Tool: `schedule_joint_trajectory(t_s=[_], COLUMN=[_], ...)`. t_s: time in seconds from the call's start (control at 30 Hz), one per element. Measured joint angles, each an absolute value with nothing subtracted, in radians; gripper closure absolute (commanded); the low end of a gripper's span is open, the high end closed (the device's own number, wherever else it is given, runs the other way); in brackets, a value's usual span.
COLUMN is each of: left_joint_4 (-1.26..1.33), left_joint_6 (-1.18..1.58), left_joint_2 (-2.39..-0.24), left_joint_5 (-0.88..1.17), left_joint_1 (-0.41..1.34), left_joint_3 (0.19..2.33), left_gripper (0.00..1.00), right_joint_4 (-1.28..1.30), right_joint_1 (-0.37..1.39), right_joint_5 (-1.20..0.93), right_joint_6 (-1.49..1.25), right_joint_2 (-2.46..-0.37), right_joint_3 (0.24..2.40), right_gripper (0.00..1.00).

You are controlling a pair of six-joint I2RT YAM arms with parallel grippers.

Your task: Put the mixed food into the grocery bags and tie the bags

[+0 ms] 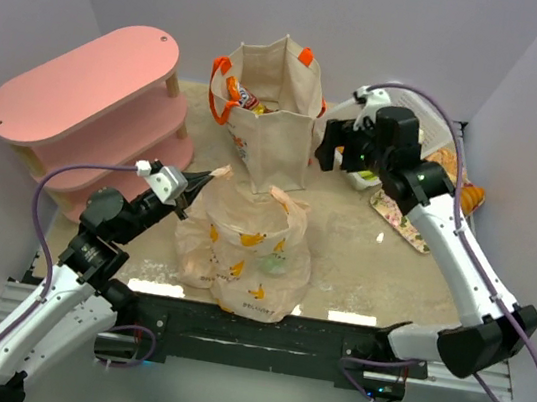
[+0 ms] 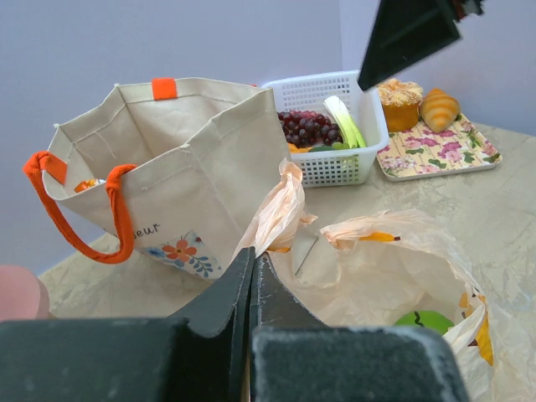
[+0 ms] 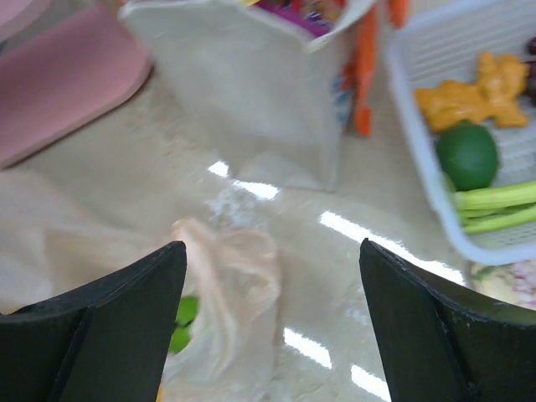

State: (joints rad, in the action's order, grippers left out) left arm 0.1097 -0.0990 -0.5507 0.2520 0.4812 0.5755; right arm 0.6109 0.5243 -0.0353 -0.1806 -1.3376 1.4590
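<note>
Pinching peach plastic bag [image 1: 241,248] handle

Left gripper [image 2: 251,261] is clamping closed on that handle at the desk [image 1: 380,268] front; a green round vegetable [image 2: 427,321] is sitting inside the bag. Right gripper [image 3: 272,251] is hovering wide apart, gripping nothing. Canvas tote [image 1: 274,131] is carrying snack packets [image 1: 242,96], print reading "...eur". Basket [image 2: 335,167] is holding grapes [image 2: 306,127] and leek [image 2: 345,121].
</note>
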Motion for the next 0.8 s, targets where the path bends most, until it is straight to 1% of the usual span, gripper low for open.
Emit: schedule_joint_trajectory(t_s=[0.07, 0.13, 0.23, 0.27, 0.43, 0.5, 0.67, 0.73, 0.8], left_joint_4=[0.11, 0.11, 0.11, 0.11, 0.11, 0.11, 0.11, 0.11, 0.109], left_joint_6=[-0.099, -0.099, -0.099, -0.099, -0.099, -0.099, -0.099, -0.099, -0.099], left_joint_2=[-0.551, -0.551, -0.553, -0.555, -0.569, -0.574, -0.585, -0.59, -0.596], left_joint_5=[0.249, 0.247, 0.245, 0.246, 0.246, 0.246, 0.245, 0.245, 0.243], left_joint_1=[0.481, 0.481, 0.481, 0.481, 0.481, 0.481, 0.481, 0.481, 0.481], left_joint_3=[0.575, 0.575, 0.575, 0.575, 0.575, 0.575, 0.575, 0.575, 0.575], left_gripper=[1.0, 1.0, 1.0, 1.0, 1.0, 1.0, 1.0, 1.0, 1.0], right_joint_4=[0.59, 0.564, 0.521, 0.506, 0.429, 0.4, 0.36, 0.348, 0.34], right_joint_1=[0.449, 0.382, 0.309, 0.276, 0.2, 0.183, 0.178, 0.178, 0.178], right_joint_5=[-0.014, 0.038, 0.099, 0.118, 0.179, 0.21, 0.259, 0.278, 0.306], right_joint_6=[-0.176, -0.168, -0.148, -0.136, -0.048, 0.009, 0.144, 0.188, 0.233], right_joint_2=[-1.373, -1.446, -1.589, -1.666, -1.92, -2.007, -2.198, -2.262, -2.328], right_joint_3=[1.475, 1.501, 1.547, 1.58, 1.678, 1.72, 1.874, 1.946, 2.021], right_gripper=[0.11, 0.11, 0.11, 0.1, 0.02, 0.01, 0.01, 0.04, 0.09])
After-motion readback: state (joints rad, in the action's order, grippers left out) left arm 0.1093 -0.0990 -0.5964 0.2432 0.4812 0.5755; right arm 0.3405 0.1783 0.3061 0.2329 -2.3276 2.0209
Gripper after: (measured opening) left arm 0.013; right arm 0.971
